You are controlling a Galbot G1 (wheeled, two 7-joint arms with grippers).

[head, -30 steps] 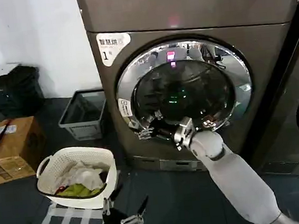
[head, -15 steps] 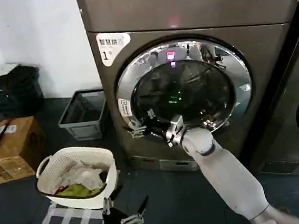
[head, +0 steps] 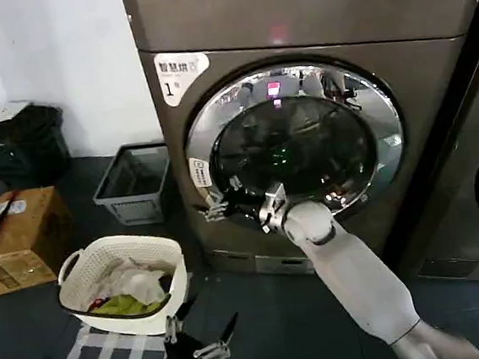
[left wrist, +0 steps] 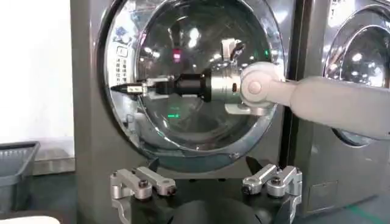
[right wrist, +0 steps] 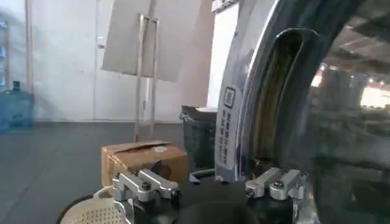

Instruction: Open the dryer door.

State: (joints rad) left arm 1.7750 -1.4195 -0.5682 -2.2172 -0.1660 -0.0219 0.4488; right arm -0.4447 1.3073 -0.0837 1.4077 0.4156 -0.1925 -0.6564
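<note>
Chrome-rimmed dryer door (head: 304, 143) meets right gripper (head: 215, 206) at its lower-left edge.

The right arm (head: 359, 274) is a smooth light grey tube that ends in a round white joint ball (left wrist: 259, 87). After the ball come a ribbed silver metal collar and a black cylinder. The right gripper (left wrist: 131, 89) has thin silver and black fingers. The left gripper (head: 196, 343) has a black base and silver metal finger links (left wrist: 141, 182) with dark round screws.
</note>
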